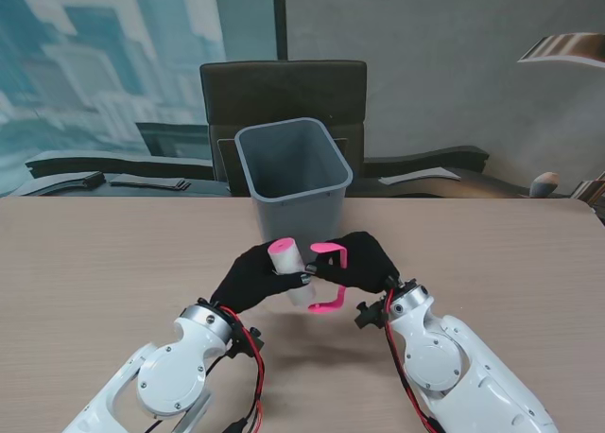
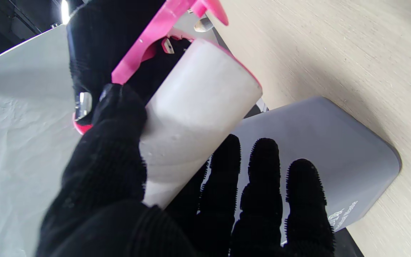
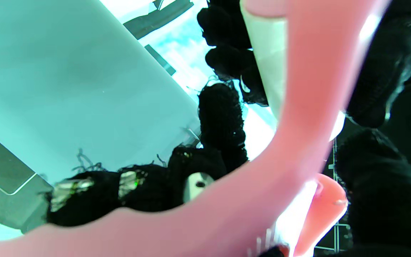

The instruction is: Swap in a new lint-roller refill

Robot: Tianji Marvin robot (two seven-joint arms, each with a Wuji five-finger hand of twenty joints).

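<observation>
- Your left hand (image 1: 248, 278) is closed around the roll (image 1: 288, 268): in the left wrist view the thumb (image 2: 118, 117) presses on one side of the white roll (image 2: 194, 110) and the other fingers (image 2: 262, 185) lie under it.
- Your right hand (image 1: 364, 261) is closed on the pink handle (image 1: 331, 280). In the right wrist view the handle (image 3: 291, 142) crosses close to the lens and black fingers (image 3: 221, 121) curl behind it; the exact finger contacts are too blurred to tell.
- The two hands meet above the surface (image 1: 104, 263), near its middle, with roll and handle held between them and clear of the wood.
- The roll stands tilted, its pink-rimmed end facing up and farther from you. The handle sits just right of it, its C-shaped loop open toward the roll.
- In the left wrist view the handle (image 2: 145, 50) is beside, but not touching, the far end of the roll. Whether the roll is seated on the handle's spindle cannot be told.
- A grey bin (image 1: 293, 173) stands upright on the surface just beyond the hands, its opening empty as far as the stand view shows. The bin wall (image 2: 319, 142) appears directly behind the left fingers.
- A dark chair (image 1: 282, 88) stands behind the bin, at the far edge of the surface.
</observation>
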